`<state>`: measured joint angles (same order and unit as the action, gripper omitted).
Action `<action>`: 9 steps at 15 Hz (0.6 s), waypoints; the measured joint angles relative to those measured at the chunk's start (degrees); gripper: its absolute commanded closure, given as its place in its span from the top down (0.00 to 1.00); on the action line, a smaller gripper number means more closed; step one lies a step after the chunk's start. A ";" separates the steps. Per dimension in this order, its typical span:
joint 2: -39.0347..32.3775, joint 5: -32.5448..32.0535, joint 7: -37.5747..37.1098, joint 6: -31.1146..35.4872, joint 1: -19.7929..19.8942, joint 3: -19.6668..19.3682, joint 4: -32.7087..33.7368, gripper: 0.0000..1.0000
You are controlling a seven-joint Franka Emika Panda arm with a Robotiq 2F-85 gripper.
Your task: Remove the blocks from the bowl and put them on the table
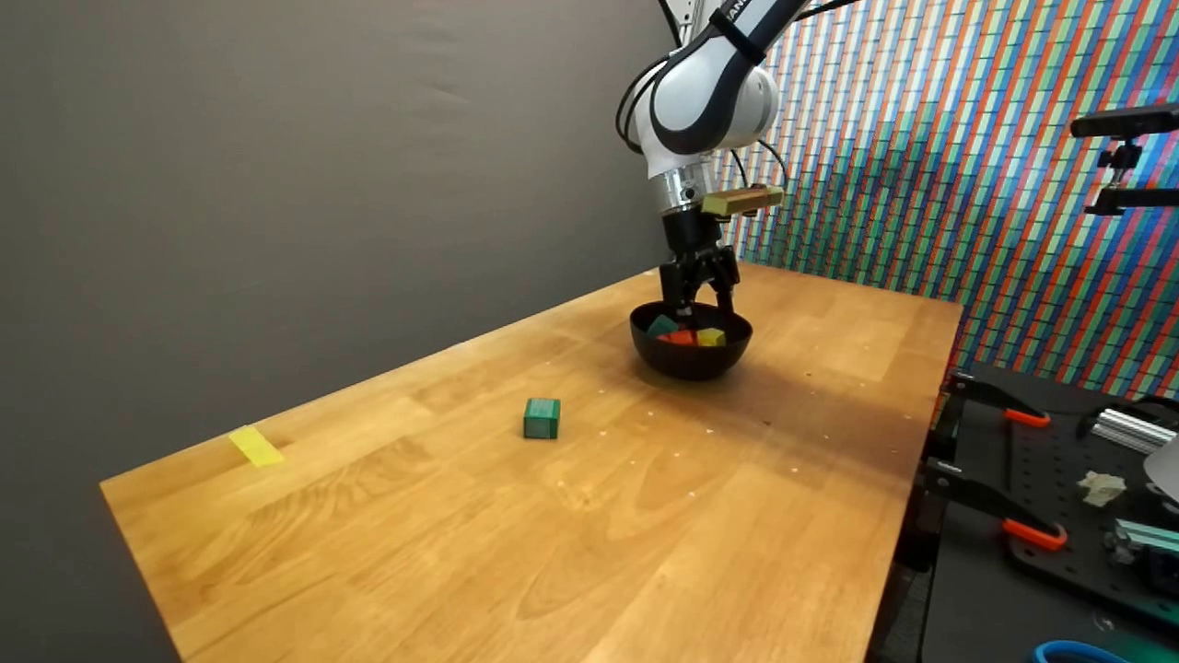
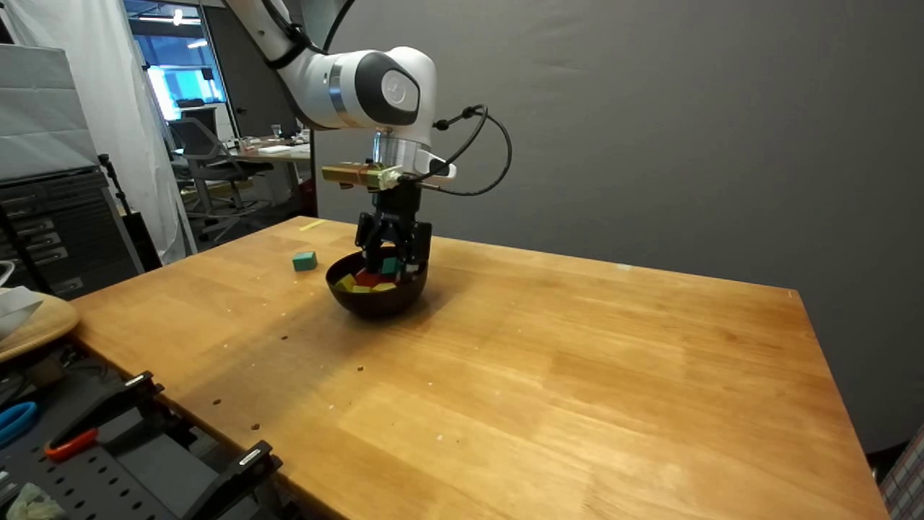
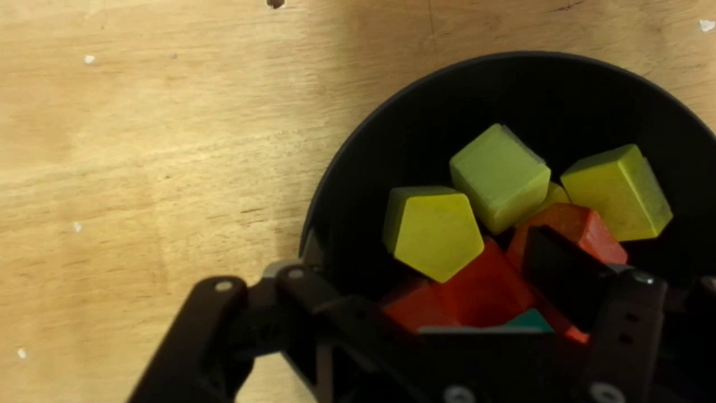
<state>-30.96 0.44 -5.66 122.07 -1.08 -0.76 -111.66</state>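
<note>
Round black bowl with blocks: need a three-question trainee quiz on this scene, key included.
1. True or false: the small angular blocks in the round black bowl are all yellow.
2. How many green box-shaped blocks stand on the light brown wood-grain table, outside the bowl? A one, B two, C three.
3. Fill in: the black two-fingered gripper has its jaws ____.
Key: 1. False, some are red. 2. A. 3. open.

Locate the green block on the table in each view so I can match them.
In an exterior view: green block, a little left of and below center.
In an exterior view: green block, left of center, mid-height.
In the wrist view: not there; another green block shows in the bowl.
Shared landmark: the bowl, in all three views.
</note>
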 measured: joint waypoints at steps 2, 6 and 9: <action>0.82 1.50 0.96 0.91 0.55 0.12 -1.07 0.87; 2.51 2.98 1.77 3.25 1.05 0.15 -3.59 0.78; 2.91 2.98 1.58 3.85 1.07 0.09 -4.51 0.74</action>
<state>-28.06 3.42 -4.09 125.92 -0.01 -0.67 -116.17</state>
